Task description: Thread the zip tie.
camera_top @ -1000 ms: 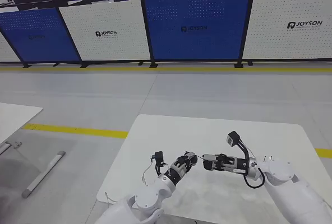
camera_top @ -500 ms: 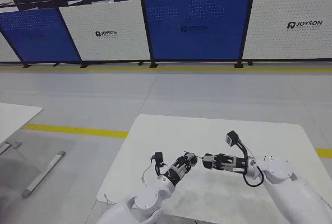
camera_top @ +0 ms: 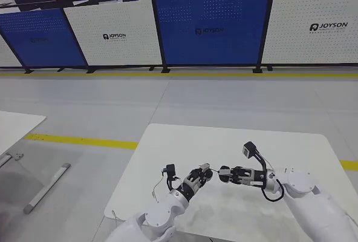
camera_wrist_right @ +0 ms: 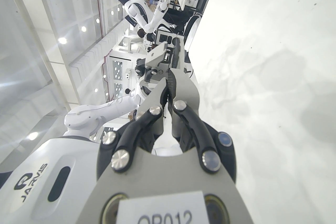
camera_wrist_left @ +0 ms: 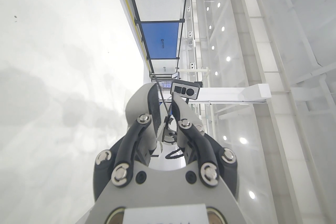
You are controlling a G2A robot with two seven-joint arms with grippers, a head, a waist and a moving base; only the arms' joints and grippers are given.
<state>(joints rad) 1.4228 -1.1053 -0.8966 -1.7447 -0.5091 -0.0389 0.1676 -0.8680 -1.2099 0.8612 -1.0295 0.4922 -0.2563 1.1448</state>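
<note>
Top view: left end effector [camera_top: 201, 173] and right end effector [camera_top: 223, 175] tip to tip, just apart, above bench [camera_top: 167, 145].
Zip tie [camera_wrist_left: 162, 99]: dark strap pinched in right end effector, long axis running out from it toward the left one.
Right end effector: closed on a dark piece, the zip tie.

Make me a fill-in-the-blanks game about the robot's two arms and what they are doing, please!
The right gripper holds a thin black ____.
The right gripper has its jaws ____.
Both grippers hang over a ____ table.
Missing words: zip tie; shut; white.
</note>
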